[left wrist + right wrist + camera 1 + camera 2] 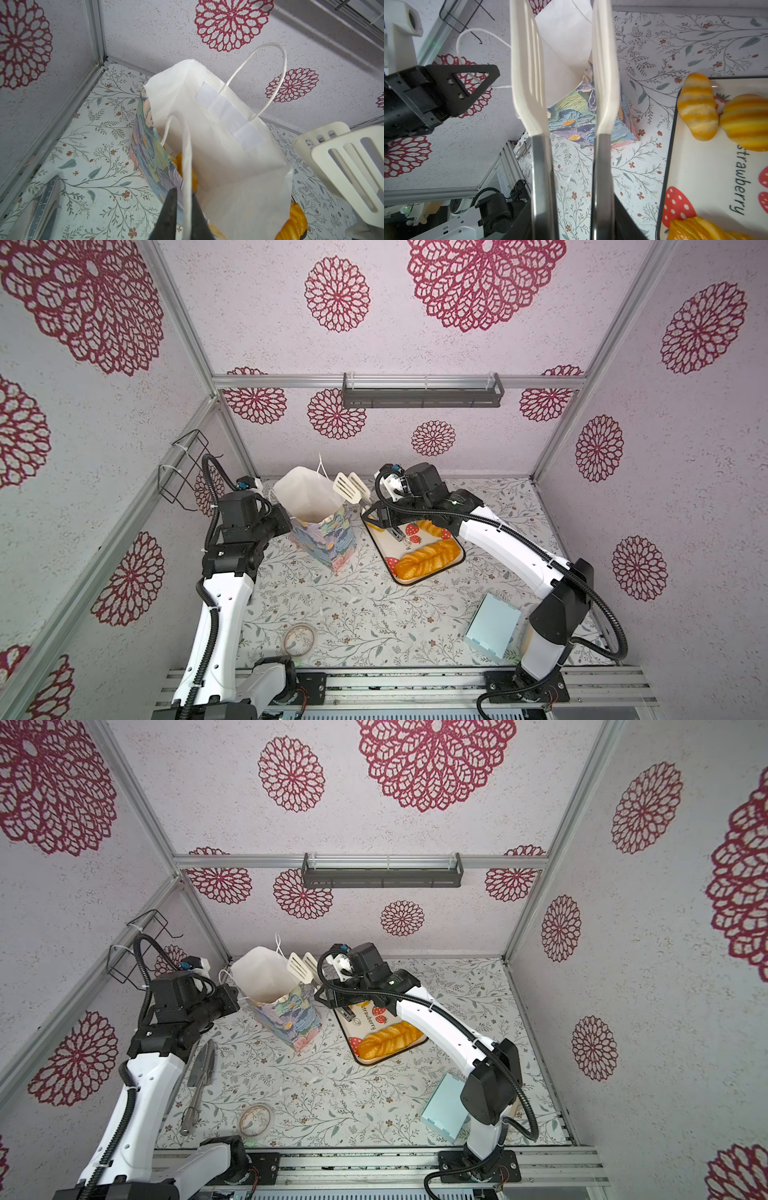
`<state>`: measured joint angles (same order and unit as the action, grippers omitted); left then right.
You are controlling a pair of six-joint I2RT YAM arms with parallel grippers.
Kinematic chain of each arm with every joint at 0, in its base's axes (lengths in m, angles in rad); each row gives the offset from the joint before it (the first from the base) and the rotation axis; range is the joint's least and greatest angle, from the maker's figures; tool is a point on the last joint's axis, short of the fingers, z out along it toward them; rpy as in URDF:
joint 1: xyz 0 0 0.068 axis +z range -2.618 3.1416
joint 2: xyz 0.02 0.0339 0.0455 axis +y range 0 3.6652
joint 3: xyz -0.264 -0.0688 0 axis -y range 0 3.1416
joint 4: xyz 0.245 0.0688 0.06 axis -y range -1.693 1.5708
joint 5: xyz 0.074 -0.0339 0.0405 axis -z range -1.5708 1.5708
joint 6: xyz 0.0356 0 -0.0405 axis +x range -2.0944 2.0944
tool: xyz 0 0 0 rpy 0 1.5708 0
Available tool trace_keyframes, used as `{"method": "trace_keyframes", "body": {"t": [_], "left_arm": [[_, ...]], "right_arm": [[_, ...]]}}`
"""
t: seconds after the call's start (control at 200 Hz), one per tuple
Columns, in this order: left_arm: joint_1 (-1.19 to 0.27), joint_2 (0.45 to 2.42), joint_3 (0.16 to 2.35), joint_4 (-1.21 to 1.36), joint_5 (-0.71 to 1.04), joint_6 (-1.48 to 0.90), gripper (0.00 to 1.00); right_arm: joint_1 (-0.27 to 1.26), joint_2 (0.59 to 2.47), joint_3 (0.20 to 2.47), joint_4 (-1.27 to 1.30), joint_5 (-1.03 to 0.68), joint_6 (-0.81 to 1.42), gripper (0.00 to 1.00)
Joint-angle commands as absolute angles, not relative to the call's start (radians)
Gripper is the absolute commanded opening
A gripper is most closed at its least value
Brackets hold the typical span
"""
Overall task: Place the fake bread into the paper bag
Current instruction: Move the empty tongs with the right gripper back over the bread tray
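The paper bag (324, 543) (291, 1019) stands upright and open left of the strawberry tray (432, 576). My left gripper (184, 190) (286, 522) is shut on the bag's near string handle (187, 145). Orange fake bread (180, 164) shows inside the bag. A braided loaf (428, 558) (390, 1038) and three striped buns (697, 108) (745, 122) lie on the tray (708, 166). My right gripper (574, 218) (378, 516) is shut on white slotted tongs (351, 489) (527, 72). The tong blades stand apart and empty beside the bag's rim.
A pale blue flat box (492, 626) lies at the front right by the right arm. A tape roll (299, 639) lies at the front left. Metal utensils (201, 1077) lie beside the left arm. A wire basket (183, 468) hangs on the left wall.
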<state>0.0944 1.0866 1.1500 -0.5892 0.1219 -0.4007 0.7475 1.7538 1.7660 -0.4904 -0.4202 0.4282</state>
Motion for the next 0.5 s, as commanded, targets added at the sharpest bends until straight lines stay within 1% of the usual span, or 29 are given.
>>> {"method": "trace_keyframes", "body": {"t": [0.0,0.495], "left_arm": [[0.103,1.068,1.142,-0.582,0.120,-0.402,0.13],[0.103,1.066,1.141,-0.583,0.117,-0.401,0.13]], "right_arm": [[0.709,1.656,1.756,-0.466,-0.397,0.404,0.46],[0.550,1.607,1.628,-0.488,-0.362,0.407,0.53]]}}
